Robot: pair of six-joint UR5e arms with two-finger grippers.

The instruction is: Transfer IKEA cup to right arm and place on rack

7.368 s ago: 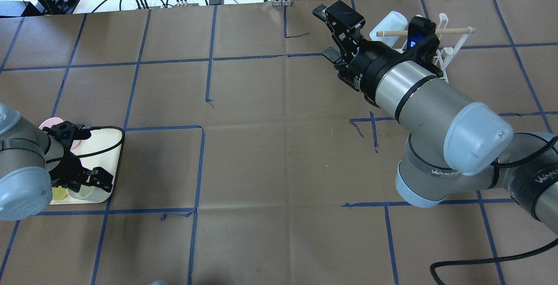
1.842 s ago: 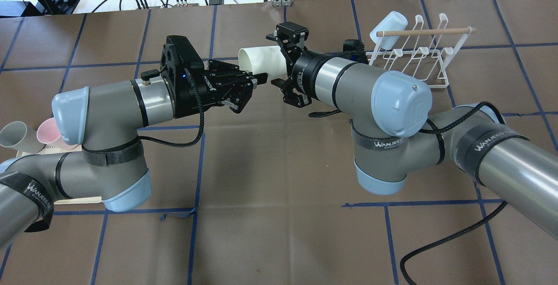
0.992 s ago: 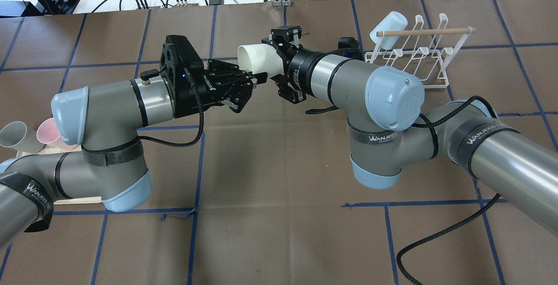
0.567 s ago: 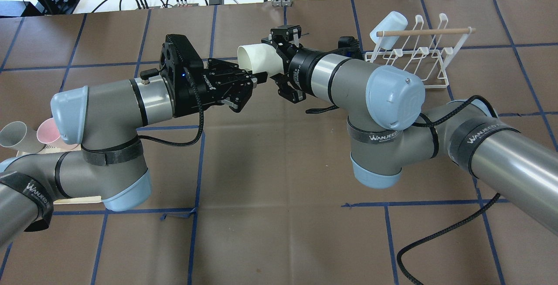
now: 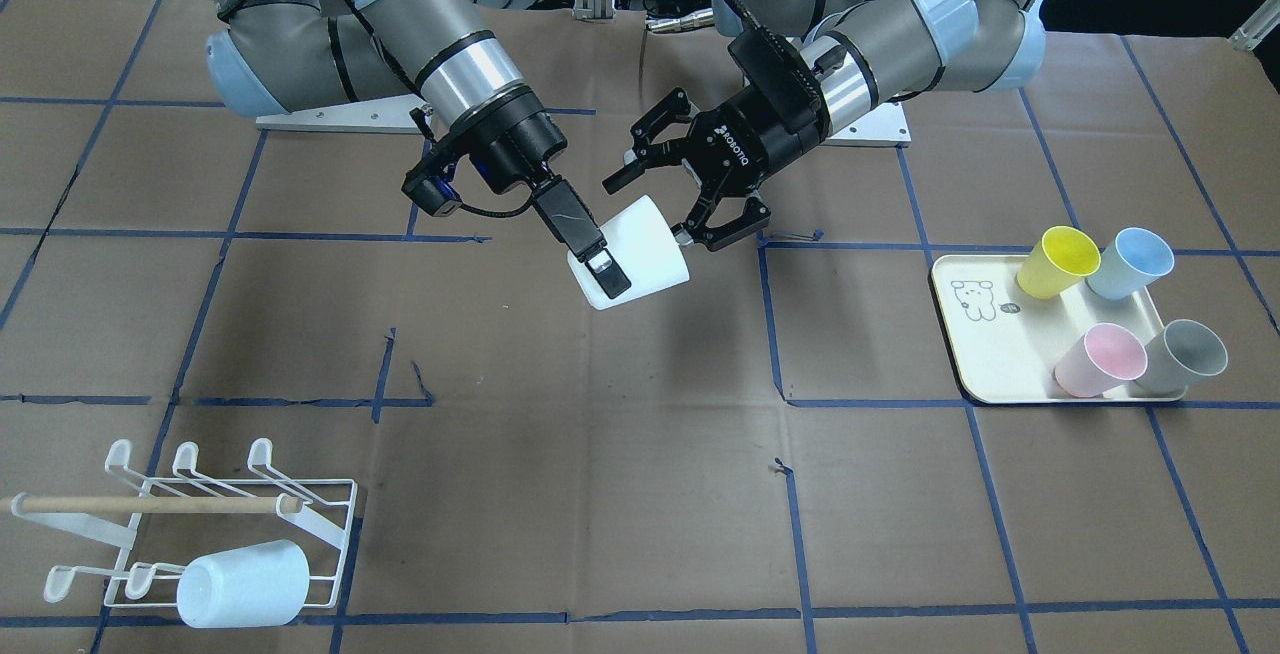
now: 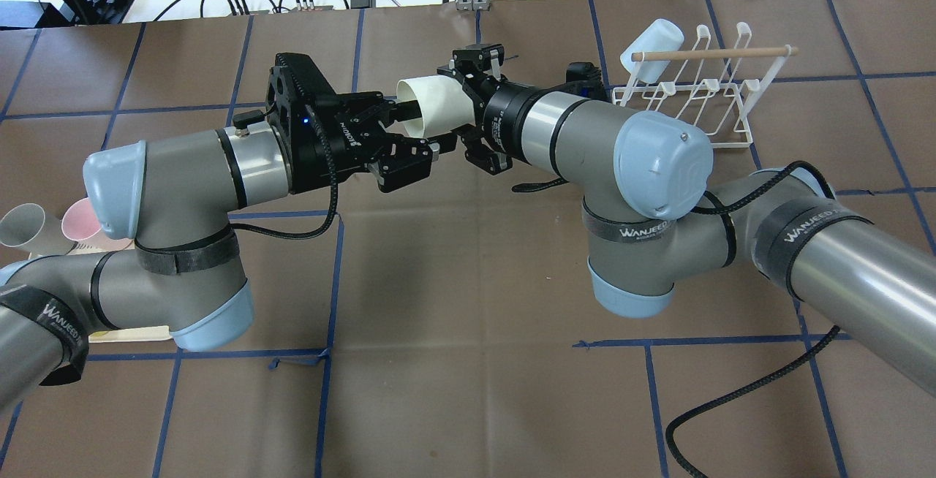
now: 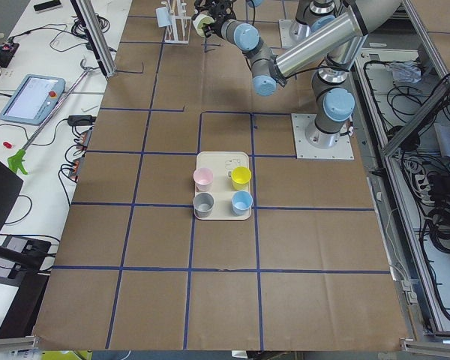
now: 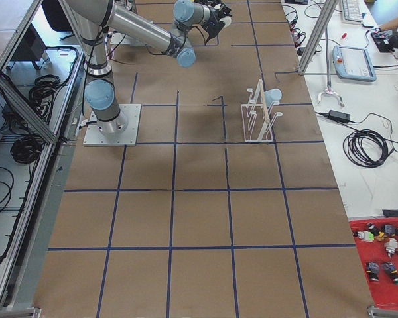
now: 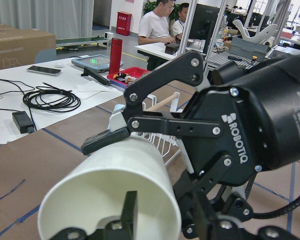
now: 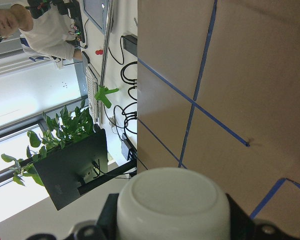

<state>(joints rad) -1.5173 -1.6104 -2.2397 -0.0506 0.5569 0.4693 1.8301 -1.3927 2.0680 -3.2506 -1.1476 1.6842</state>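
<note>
White IKEA cup (image 5: 645, 259): held on its side above the table (image 5: 600, 544), well apart from rack (image 5: 250, 481) | right gripper (image 6: 450, 109): pinching cup near its base | left gripper (image 6: 417, 131): jaws spread at rim, one finger seemingly inside.

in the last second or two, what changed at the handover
The left tool opened and let go of the cup at its rim; it now stands about half open by the cup's mouth. The right tool had just closed on the cup's base. Neither tool shifted much otherwise, and the rack stayed put.
</note>
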